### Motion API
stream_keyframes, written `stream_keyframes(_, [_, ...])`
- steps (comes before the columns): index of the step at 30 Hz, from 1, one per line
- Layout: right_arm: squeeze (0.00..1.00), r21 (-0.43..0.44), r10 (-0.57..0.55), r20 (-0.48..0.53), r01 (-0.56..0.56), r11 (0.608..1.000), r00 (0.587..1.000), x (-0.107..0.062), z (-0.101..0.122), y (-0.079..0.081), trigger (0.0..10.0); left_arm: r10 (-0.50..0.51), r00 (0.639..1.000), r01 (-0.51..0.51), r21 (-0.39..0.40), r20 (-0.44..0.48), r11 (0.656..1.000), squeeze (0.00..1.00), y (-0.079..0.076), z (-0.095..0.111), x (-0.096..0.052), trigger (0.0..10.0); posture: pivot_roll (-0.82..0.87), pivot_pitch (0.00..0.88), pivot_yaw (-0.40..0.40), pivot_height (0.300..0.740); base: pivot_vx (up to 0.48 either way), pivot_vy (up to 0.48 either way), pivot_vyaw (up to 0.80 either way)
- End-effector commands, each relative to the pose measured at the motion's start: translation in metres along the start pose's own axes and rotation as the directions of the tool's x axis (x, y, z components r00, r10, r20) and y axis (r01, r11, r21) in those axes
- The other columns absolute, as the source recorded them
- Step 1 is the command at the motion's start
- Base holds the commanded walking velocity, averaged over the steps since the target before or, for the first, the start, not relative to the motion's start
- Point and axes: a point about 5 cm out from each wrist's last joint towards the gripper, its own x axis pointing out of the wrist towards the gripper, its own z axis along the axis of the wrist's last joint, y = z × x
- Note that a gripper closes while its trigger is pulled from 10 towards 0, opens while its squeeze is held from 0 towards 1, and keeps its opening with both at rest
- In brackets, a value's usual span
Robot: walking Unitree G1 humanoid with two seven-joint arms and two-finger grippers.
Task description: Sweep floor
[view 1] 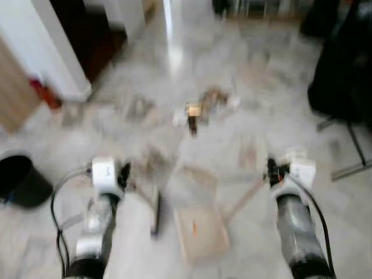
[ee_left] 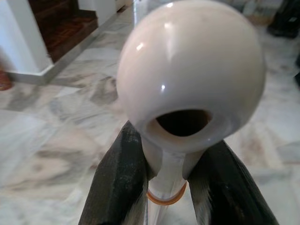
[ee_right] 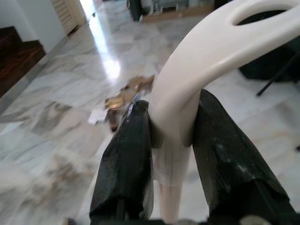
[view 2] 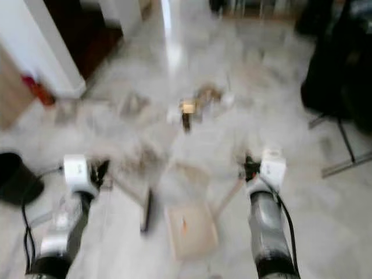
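- Your left gripper pinches the broom handle just under its round knob; the broom head rests on the floor beside the dustpan.
- Your right gripper pinches the dustpan handle below its loop.
- The litter pile lies beyond the dustpan, well apart.
- Both handles look stiff, light, glossy plastic, probably slippery: grip the necks, where each flared end stops slipping.
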Motion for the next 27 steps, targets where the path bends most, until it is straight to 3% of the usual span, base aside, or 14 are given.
stream_keyframes(1, [0.0, 0.01, 0.012, 0.045, -0.012, 1.0, 0.999, 0.0035, 0.0099, 0.0051, 10.0, 0.02, 0.998, -0.021, 0.015, 0.053, 1.0, 0.0, 0.0081, 0.0129, 0.0022, 10.0, 0.03, 0.081, 0.031, 0.74, 0.296, 0.0, 0.0])
stream_keyframes(27, [0.0, 0.031, 0.008, 0.059, -0.01, 0.999, 0.998, 0.0047, 0.012, 0.0052, 10.0, 0.024, 0.997, -0.026, 0.022, 0.071, 0.999, 0.0, 0.0102, 0.0175, 0.0039, 10.0, 0.02, 0.056, 0.037, 0.74, 0.298, 0.0, 0.0])
